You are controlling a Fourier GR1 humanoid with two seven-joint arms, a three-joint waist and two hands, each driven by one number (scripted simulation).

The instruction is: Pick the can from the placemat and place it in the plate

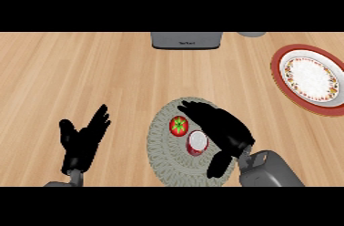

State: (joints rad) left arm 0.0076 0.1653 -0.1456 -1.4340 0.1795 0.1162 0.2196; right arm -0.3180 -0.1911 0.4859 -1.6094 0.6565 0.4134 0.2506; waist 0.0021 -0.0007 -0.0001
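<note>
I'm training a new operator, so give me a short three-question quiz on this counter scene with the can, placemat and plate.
1. True or false: the can already lies on the plate.
2. Which hand is over the placemat? A) left hand B) right hand
3. Fill in: the red item beside the can on the placemat is a ____.

Key: 1. False, the can is on the placemat. 2. B; the left hand rests open at lower left. 3. Tomato.

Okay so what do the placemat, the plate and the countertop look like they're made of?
Placemat: looks woven, fibre or cord, grey-green concentric ridges, matte. Plate: probably glazed ceramic, smooth white centre, patterned band, red rim. Countertop: wood or wood-look laminate, pale plank grain, low sheen.
</note>
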